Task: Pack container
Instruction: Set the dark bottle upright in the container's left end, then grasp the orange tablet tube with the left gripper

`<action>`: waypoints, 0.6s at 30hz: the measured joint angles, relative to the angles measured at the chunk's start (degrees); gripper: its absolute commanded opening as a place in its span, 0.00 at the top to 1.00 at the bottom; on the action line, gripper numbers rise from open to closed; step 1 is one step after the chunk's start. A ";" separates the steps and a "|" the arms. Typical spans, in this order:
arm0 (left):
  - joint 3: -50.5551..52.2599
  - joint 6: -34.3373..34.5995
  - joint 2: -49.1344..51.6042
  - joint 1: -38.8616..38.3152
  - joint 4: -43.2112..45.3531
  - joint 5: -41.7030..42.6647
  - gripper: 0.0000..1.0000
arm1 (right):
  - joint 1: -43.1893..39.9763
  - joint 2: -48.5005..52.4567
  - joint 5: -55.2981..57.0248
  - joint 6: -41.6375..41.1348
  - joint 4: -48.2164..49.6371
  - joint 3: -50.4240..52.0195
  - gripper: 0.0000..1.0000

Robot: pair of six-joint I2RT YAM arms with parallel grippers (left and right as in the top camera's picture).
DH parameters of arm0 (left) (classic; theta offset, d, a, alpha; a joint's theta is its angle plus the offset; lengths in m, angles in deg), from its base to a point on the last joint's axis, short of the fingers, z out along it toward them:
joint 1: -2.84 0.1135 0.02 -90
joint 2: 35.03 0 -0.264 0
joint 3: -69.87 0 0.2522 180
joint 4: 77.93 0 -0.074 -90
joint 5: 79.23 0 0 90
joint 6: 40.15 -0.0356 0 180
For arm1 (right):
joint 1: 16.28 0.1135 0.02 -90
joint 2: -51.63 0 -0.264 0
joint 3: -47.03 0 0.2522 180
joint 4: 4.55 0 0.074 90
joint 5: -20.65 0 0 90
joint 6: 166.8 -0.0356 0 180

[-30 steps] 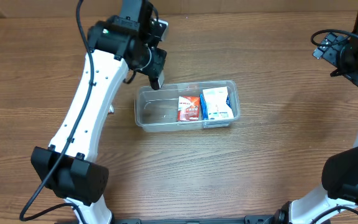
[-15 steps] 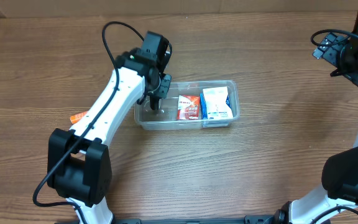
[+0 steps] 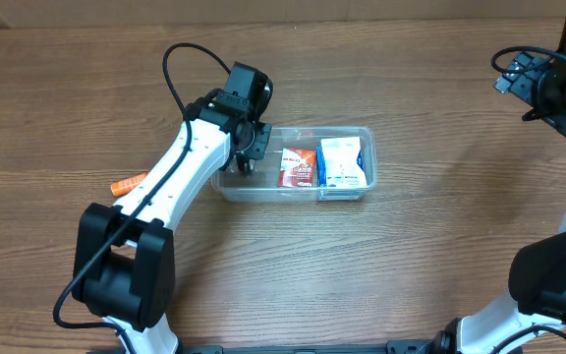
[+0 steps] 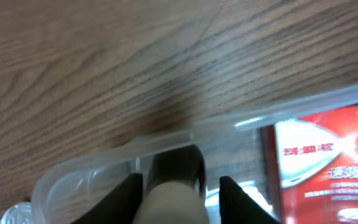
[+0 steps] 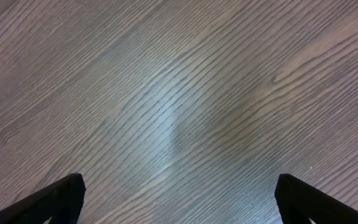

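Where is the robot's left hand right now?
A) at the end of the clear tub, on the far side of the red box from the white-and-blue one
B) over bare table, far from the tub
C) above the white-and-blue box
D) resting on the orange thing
A: in the overhead view the left hand is at one end of the container, with the red box between it and the white-and-blue box.

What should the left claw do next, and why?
Probably open and let go. The left claw grips a black item with a pale end down inside the empty left end of the container, beside the red box, so releasing there would likely pack it.
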 measured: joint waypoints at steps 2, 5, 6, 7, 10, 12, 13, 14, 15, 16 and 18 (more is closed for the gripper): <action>1.18 0.07 0.02 0.00 -0.59 -0.42 0.32 | 0.00 0.00 0.00 0.00 -0.02 0.00 0.00; 1.18 -0.15 0.02 0.00 -0.79 -0.44 0.31 | 0.00 0.00 -0.02 0.00 -0.02 0.00 0.00; 1.18 -0.15 0.02 0.00 -0.81 -0.44 0.31 | 0.00 0.00 -0.02 -0.02 -0.02 0.00 0.00; 1.18 -0.15 0.02 0.00 -0.87 -0.44 0.31 | 0.00 0.00 -0.02 -0.04 -0.04 0.00 0.00; 0.50 -0.15 0.02 0.00 -2.21 -0.44 0.28 | 0.00 0.00 -0.02 -0.04 -0.04 0.00 0.00; -2.34 0.17 -0.15 0.00 -4.87 -0.42 0.25 | 0.00 0.00 0.00 -0.02 0.00 0.00 0.00; -3.89 0.74 -0.52 0.00 -6.34 -0.44 0.21 | 0.00 0.00 0.00 -0.02 -0.02 0.00 0.00; -5.70 1.16 -1.09 0.02 -7.87 -0.44 0.18 | 0.00 0.00 -0.02 -0.02 -0.04 0.00 0.00; -8.83 1.84 -2.64 0.13 -9.88 -0.44 0.15 | 0.00 0.00 -0.02 0.00 -0.02 0.00 0.00; -11.15 2.51 -4.90 0.42 -11.32 -0.57 0.14 | 0.00 0.00 -0.02 -0.02 -0.02 0.00 0.00; -13.94 5.09 -8.98 2.08 -18.75 -2.14 0.12 | 0.00 0.00 0.00 -0.02 -0.04 0.00 0.00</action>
